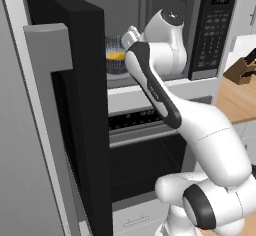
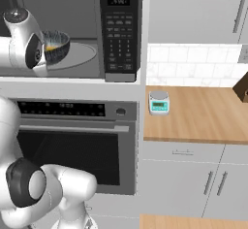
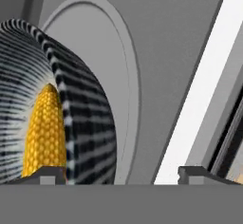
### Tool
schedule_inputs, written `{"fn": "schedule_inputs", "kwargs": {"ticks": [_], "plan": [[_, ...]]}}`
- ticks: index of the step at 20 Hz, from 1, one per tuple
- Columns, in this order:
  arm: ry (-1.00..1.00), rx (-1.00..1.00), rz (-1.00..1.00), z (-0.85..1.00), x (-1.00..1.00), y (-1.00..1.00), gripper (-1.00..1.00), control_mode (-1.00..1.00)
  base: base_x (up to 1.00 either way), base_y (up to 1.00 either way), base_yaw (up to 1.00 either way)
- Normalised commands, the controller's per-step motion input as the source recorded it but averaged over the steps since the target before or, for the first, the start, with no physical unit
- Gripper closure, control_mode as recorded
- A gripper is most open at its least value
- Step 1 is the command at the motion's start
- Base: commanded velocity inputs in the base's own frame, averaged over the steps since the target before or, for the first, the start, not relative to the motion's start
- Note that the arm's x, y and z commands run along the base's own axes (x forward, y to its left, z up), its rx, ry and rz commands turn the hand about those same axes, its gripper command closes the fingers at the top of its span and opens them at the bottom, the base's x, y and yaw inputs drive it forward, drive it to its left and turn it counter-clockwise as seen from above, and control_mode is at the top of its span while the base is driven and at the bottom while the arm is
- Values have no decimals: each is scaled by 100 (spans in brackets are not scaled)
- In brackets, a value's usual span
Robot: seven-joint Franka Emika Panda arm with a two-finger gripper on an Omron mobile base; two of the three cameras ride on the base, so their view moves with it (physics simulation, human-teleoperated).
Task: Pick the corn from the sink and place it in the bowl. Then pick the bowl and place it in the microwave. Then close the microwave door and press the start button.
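Observation:
The bowl (image 1: 116, 62) (image 2: 57, 46) sits inside the open microwave (image 2: 118, 29) (image 1: 215, 30) on its round glass plate (image 2: 82, 53). The yellow corn (image 3: 45, 133) (image 1: 116, 56) lies in the bowl (image 3: 90, 118). My gripper (image 3: 122, 174) is inside the microwave cavity and is open. Its jaws straddle the bowl's near wall, one fingertip over the corn side and the other outside the rim, and neither presses on the bowl. The microwave door (image 1: 75, 105) is swung wide open to the left of my arm. The sink is out of view.
An oven (image 2: 72, 145) (image 1: 145, 155) with a dark window sits directly below the microwave. To the right runs a wooden counter (image 2: 193, 111) with a small scale (image 2: 158, 102) and a knife block (image 1: 242, 67). The open door edge stands close beside my forearm.

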Motion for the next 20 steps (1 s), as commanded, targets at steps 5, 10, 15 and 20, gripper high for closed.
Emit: {"fn": "schedule_inputs", "kwargs": {"ticks": [5, 10, 15, 20], "plan": [[-10, 0, 0, 12, -68, -6, -100, -100, 0, 0, 0], [-3, -3, 1, -10, -67, -23, -100, -100, 0, 0, 0], [-1, -25, 2, -7, -43, -47, -100, -100, 0, 0, 0], [0, -39, -1, -9, -38, -53, -100, -100, 0, 0, 0]]}}
